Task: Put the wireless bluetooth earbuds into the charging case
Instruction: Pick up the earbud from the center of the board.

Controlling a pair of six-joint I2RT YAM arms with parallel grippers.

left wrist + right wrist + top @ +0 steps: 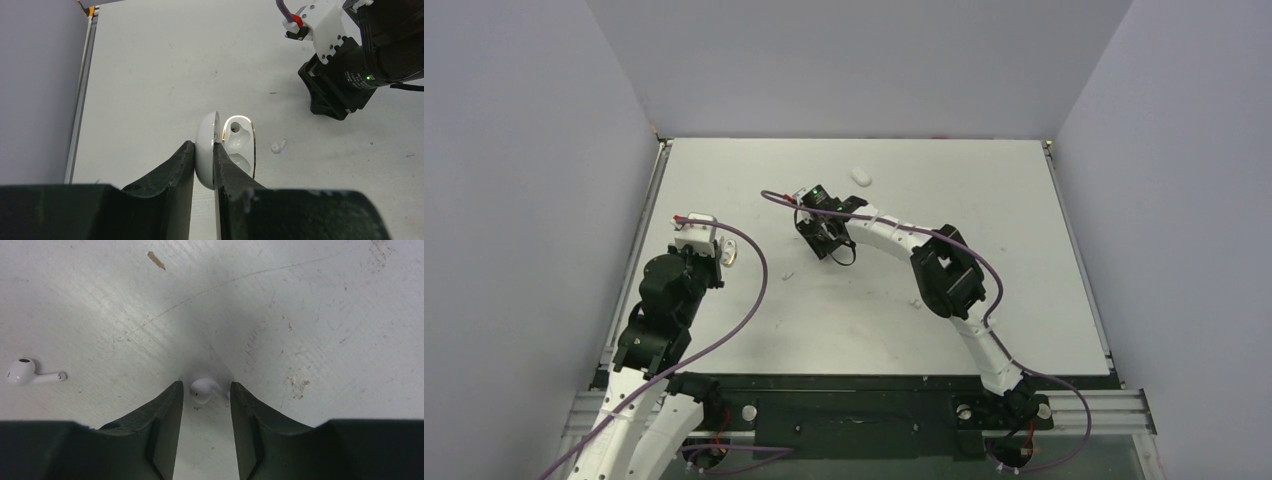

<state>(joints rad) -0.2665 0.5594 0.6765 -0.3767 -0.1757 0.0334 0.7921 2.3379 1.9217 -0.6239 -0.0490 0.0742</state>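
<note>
The charging case is held open well above the table, its two white sockets showing. My left gripper is shut on the case's raised lid. From above it sits at the left. One earbud lies on the table between the tips of my right gripper, which is open, and the fingers do not touch it. A second earbud lies to the left. It also shows right of the case in the left wrist view and from above. My right gripper points down mid-table.
A small white oval object lies near the back of the table. Another tiny white bit lies beside the right arm's elbow. Grey walls close the table on three sides. A purple cable loops from the left arm.
</note>
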